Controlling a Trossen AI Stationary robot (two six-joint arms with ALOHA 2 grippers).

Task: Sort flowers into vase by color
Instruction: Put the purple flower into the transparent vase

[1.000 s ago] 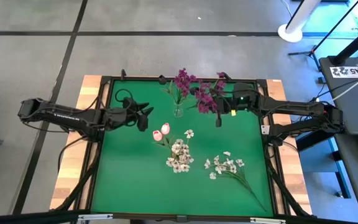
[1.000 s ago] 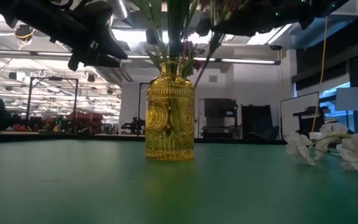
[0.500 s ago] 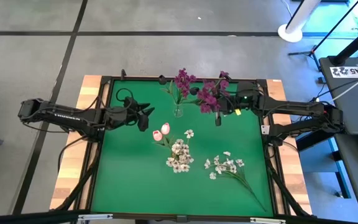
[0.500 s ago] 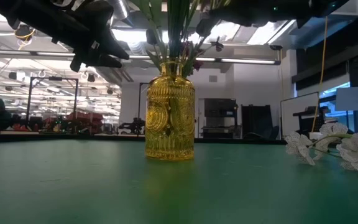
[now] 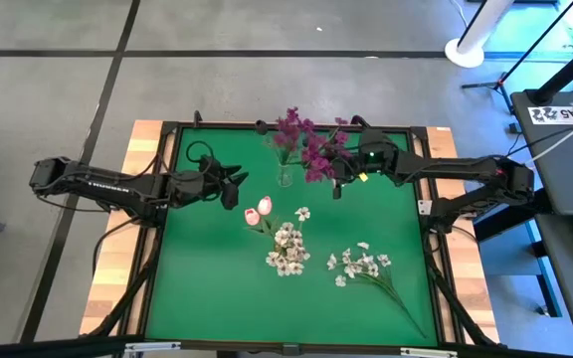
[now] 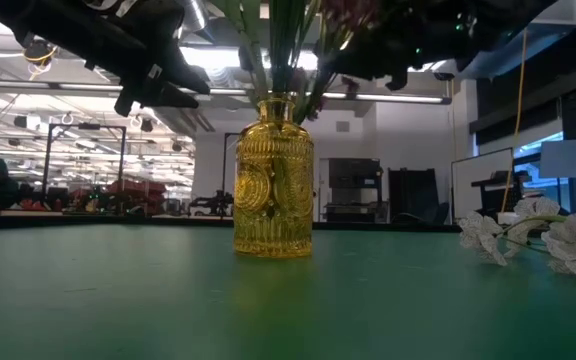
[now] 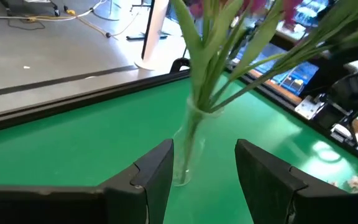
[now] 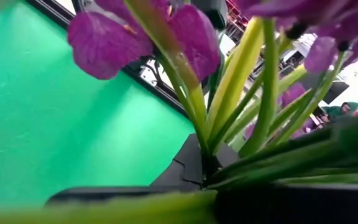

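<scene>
place: lab/workshop hall | signs: ceiling strip lights; equipment racks; grey concrete floor

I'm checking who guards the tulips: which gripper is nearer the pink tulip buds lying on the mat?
Left. The left gripper hovers open just beside the pink tulip buds; the right gripper, shut on a magenta-purple stem, is farther off, near the vase.

1 vase, 2 magenta clusters, 2 pink tulips, 2 white sprays.
</scene>
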